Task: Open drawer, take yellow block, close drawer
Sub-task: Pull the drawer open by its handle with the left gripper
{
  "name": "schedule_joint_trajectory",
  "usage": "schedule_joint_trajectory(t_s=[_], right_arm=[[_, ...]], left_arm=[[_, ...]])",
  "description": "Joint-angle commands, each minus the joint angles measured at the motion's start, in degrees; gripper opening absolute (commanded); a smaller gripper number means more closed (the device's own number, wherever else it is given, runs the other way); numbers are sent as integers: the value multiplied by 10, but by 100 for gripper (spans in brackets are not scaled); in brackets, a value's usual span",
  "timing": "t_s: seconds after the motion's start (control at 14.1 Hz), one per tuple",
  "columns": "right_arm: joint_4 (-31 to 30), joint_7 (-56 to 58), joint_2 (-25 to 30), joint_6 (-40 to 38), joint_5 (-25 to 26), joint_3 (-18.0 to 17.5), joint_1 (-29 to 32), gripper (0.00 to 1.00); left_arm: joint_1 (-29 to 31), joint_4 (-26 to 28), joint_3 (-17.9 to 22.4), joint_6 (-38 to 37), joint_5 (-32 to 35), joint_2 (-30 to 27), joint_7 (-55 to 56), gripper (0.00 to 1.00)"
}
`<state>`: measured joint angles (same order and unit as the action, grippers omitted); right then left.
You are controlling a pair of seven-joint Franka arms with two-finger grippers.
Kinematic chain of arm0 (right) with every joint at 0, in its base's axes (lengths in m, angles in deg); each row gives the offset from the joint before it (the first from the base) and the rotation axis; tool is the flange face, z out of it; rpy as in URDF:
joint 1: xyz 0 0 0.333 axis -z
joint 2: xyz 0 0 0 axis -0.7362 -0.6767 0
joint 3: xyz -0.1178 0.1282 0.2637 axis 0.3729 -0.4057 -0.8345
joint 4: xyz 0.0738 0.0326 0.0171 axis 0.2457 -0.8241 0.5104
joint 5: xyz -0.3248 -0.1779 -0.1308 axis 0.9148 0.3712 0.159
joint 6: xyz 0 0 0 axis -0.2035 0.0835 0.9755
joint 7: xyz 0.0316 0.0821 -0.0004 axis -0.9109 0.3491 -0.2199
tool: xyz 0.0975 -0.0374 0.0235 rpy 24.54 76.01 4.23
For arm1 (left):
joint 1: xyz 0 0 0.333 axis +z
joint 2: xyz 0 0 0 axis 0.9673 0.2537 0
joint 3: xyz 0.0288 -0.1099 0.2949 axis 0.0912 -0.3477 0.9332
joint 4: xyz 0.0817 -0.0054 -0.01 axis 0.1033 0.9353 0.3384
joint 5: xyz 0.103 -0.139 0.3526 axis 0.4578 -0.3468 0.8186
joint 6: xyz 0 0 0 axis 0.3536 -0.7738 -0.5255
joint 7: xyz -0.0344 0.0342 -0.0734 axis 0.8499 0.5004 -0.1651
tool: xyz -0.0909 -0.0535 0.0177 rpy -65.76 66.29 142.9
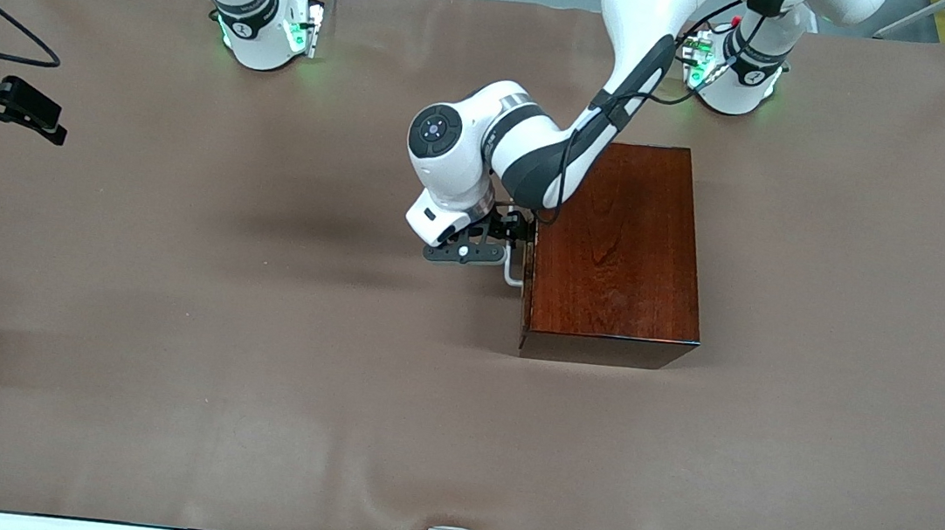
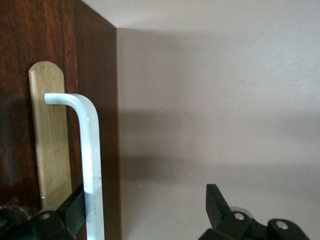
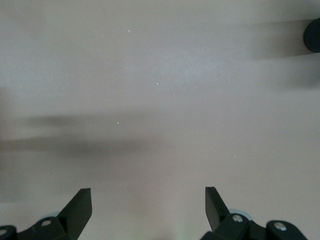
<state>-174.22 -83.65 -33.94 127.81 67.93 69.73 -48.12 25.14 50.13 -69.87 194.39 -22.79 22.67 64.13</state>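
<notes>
None of the three steps looks done. The glossy reddish-brown wooden box (image 1: 619,250) sits toward the left arm's end of the table, its drawer (image 2: 50,150) flush shut. The left gripper (image 1: 500,235) is at the white U-shaped handle (image 2: 92,160), fingers spread apart with the bar between them, not yet clamped. The small yellow block is not visible, presumably inside. The right gripper (image 3: 148,210), fingers wide apart and empty, waits above the bare brown table (image 1: 251,365). Remaining: close on the handle, pull, extract the block, push shut.
</notes>
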Motion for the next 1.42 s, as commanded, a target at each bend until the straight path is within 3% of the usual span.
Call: schedule_joint_trajectory(t_s=[0.0,0.92,1.35], right_arm=[[9,-9,-2,-7,-6,1,1,100],[8,-9,-4,-7,-8,1,-1,100],[9,-9,-4,-7,-7,0,-1,100]], left_arm=[[-12,-11,2,40,7,8,22,100],[-25,-12,-17,126,3,25,21,100],[-25,-12,-17,167,-31,28,21,100]])
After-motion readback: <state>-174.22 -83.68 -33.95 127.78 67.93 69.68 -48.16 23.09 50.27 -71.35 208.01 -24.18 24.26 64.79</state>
